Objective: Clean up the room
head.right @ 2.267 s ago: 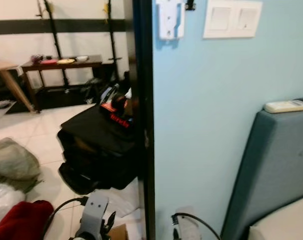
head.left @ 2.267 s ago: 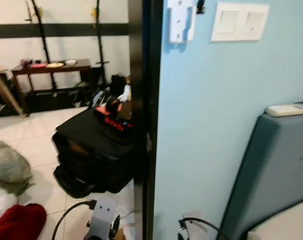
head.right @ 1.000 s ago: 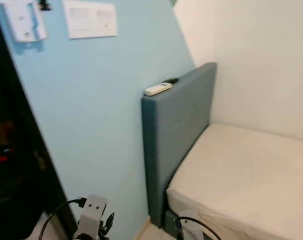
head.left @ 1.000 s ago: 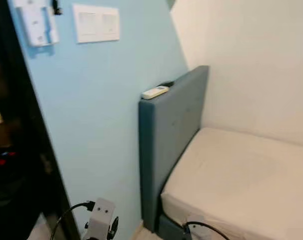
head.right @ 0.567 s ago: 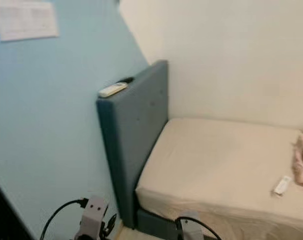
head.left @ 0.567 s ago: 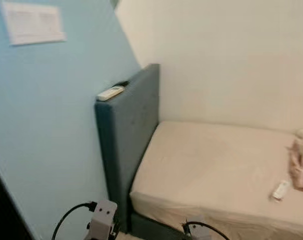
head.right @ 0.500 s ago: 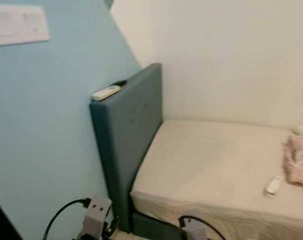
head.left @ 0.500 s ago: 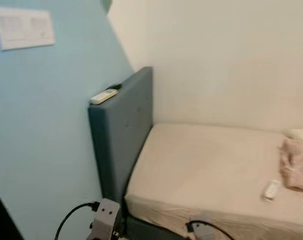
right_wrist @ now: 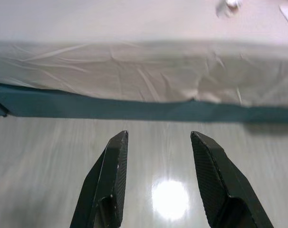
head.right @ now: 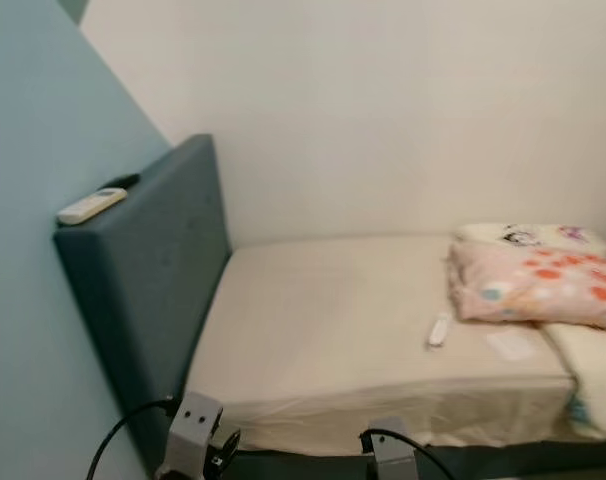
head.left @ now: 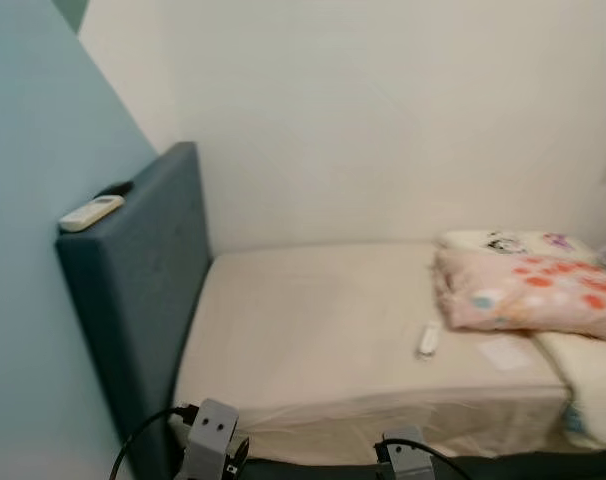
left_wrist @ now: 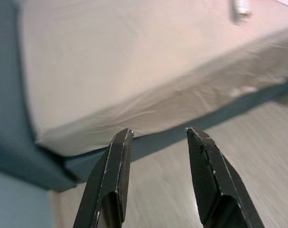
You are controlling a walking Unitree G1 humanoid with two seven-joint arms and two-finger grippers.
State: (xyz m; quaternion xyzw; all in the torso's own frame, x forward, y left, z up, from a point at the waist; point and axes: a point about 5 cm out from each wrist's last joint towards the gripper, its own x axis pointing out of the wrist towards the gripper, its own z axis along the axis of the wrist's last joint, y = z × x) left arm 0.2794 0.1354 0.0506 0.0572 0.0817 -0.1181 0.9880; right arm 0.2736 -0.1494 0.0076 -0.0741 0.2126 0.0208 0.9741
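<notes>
Left eye view: you face a bed (head.left: 313,330) with a cream fitted sheet, set in the corner of a blue wall (head.left: 23,200) and a cream wall (head.left: 383,110).
Headboard: one, upholstered in teal (head.left: 133,290), at the bed's left end.
Remotes: two. One white remote on the headboard (head.left: 90,212) lies on its top edge, with a small dark object (head.left: 115,188) just beyond it; one white remote on the sheet (head.left: 428,340) lies just beside the bedding.
Bedding: one pink pillow with orange spots (head.left: 528,292), atop a folded cream quilt with a cartoon print (head.left: 513,243).
Paper: one pale slip (head.left: 503,352) on the sheet near the pillow.
Writing: you cannot read any; the view is blurred.
Left gripper (left_wrist: 158,135): fingers spread, pinching nothing, low over the floor (left_wrist: 172,190) near the bed's corner.
Right gripper (right_wrist: 158,137): fingers spread, pinching nothing, over the glossy floor before the bed's teal base (right_wrist: 134,109).
</notes>
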